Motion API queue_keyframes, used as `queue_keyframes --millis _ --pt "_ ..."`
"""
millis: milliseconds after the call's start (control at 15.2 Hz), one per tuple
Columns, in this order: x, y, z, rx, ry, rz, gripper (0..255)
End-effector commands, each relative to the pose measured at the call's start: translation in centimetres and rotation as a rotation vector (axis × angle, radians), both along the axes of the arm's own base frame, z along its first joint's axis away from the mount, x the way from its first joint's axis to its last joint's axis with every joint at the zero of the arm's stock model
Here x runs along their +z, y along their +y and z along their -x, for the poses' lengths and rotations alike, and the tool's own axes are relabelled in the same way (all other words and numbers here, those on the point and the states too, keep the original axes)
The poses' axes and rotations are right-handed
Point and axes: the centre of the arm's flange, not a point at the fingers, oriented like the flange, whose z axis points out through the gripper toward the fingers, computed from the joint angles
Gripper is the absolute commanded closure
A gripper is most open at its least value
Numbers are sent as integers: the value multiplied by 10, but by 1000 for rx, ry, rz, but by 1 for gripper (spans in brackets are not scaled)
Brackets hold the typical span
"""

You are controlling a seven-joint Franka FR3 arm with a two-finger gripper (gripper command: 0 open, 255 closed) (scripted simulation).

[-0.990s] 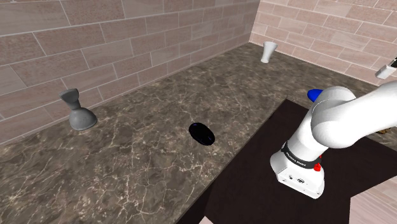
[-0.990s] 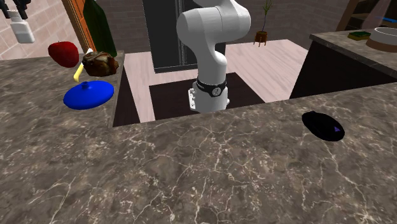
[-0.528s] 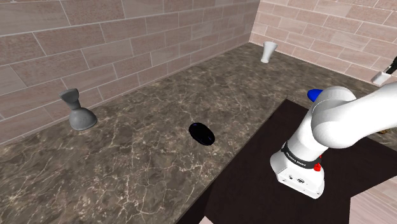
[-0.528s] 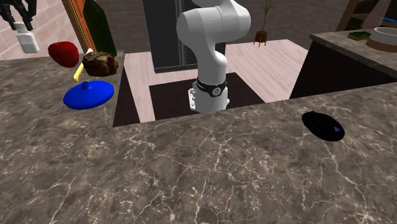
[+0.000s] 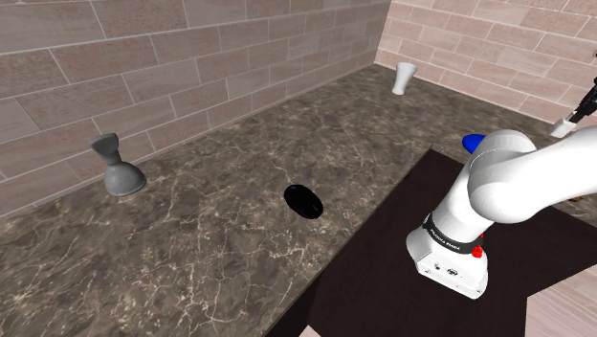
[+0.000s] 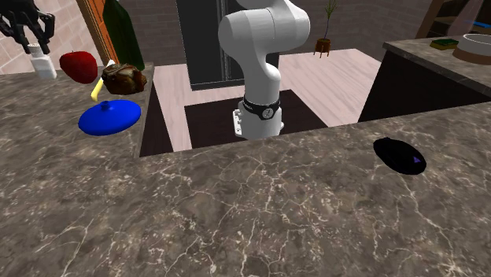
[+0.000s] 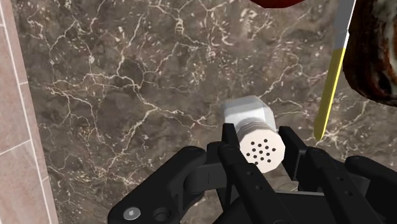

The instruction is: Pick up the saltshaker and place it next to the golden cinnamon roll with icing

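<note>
The white saltshaker (image 6: 42,63) hangs upright from my black gripper (image 6: 30,35), which is shut on its cap. It is low over the marble counter (image 6: 236,204), to the left of the red apple (image 6: 79,66) in the second exterior view. The brown iced cinnamon roll (image 6: 124,77) lies just to the right of the apple there. In the wrist view my gripper (image 7: 261,151) clasps the shaker's perforated top (image 7: 261,149), with the roll (image 7: 380,54) off to one side. In the shoulder view the gripper (image 5: 577,107) and shaker (image 5: 563,125) sit at the right edge.
A yellow-handled knife (image 7: 330,95) lies between the shaker and the roll. A blue dish (image 6: 109,116) rests in front of the roll. A black object (image 5: 303,200), a grey vase (image 5: 117,165) and a white cup (image 5: 405,77) stand elsewhere. A tiled wall (image 7: 16,127) runs close behind the shaker.
My gripper has come down with the saltshaker and shifted slightly toward the apple. Nothing else has moved.
</note>
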Motion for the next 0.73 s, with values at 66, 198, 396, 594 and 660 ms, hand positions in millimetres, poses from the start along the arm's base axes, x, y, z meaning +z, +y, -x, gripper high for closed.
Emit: queue_keyframes --millis 66,198,396,594,660 --pt "-15 0 0 0 0 0 255" --pt "-26 0 0 0 0 0 255" --pt "-42 0 0 0 0 0 255" --pt "-58 0 0 0 0 0 255" --pt "-63 0 0 0 0 0 255"
